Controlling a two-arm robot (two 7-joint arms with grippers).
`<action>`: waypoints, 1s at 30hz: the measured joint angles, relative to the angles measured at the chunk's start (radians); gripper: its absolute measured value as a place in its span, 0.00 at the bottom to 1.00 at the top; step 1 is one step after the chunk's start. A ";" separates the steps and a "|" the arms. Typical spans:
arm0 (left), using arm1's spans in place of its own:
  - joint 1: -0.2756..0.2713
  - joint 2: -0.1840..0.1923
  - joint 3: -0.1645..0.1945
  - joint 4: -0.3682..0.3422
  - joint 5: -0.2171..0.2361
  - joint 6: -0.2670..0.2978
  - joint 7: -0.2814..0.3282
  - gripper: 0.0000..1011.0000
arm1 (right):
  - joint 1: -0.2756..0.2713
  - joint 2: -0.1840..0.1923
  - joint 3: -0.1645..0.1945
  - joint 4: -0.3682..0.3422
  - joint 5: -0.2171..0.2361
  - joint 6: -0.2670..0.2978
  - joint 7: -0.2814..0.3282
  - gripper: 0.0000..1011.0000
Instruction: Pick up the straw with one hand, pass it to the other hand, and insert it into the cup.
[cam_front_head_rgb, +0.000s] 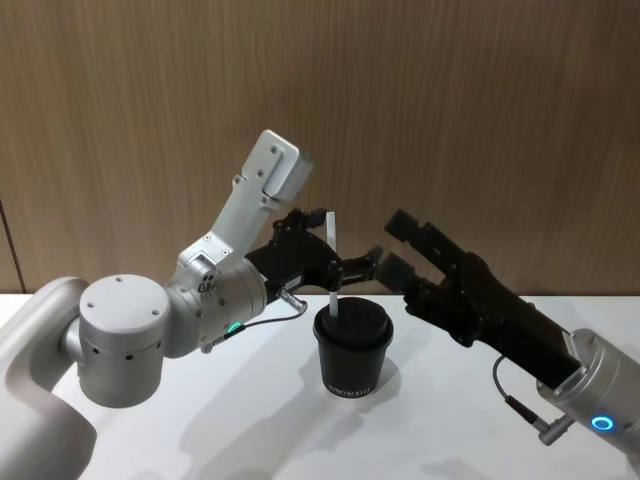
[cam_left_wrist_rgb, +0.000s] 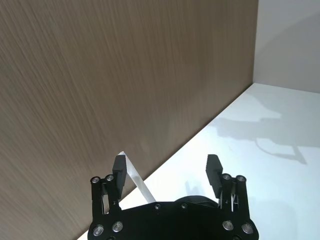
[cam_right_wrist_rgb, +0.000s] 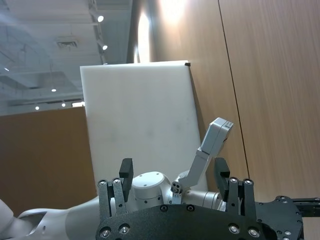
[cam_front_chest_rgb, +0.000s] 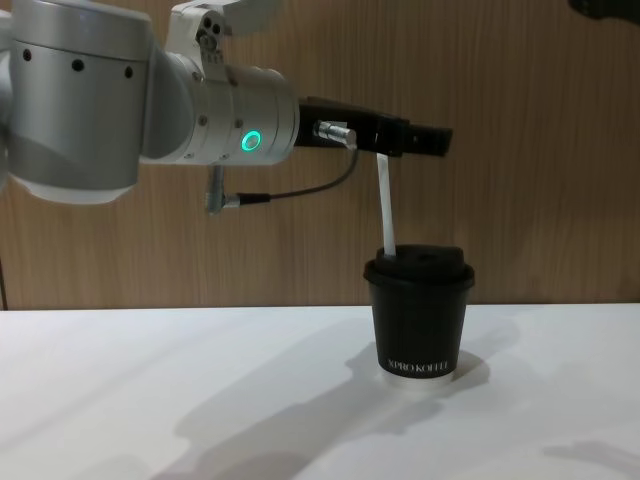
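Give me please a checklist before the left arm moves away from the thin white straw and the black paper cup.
1. Thin white straw has its lower end in the lid of the black paper cup: ok.
2. Left gripper open: ok.
3. Straw free of its fingers: ok, though it is close beside one.
4. Cup upright on the white table: ok.
5. Right gripper open, raised, apart from the cup: ok.

Straw (cam_front_chest_rgb: 385, 205) lower end hidden inside cup (cam_front_chest_rgb: 418, 320); top behind left tool (cam_front_chest_rgb: 405, 138).
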 joint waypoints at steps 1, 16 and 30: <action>0.001 0.000 0.000 0.000 0.000 0.000 0.000 0.98 | 0.001 0.000 0.000 -0.001 0.000 0.000 -0.004 0.99; 0.058 0.031 -0.024 -0.064 0.002 -0.038 -0.003 0.99 | 0.023 0.014 -0.003 -0.059 -0.039 0.044 -0.161 0.99; 0.116 0.055 -0.057 -0.129 0.005 -0.098 0.002 0.99 | 0.032 0.021 -0.002 -0.124 -0.088 0.074 -0.334 0.99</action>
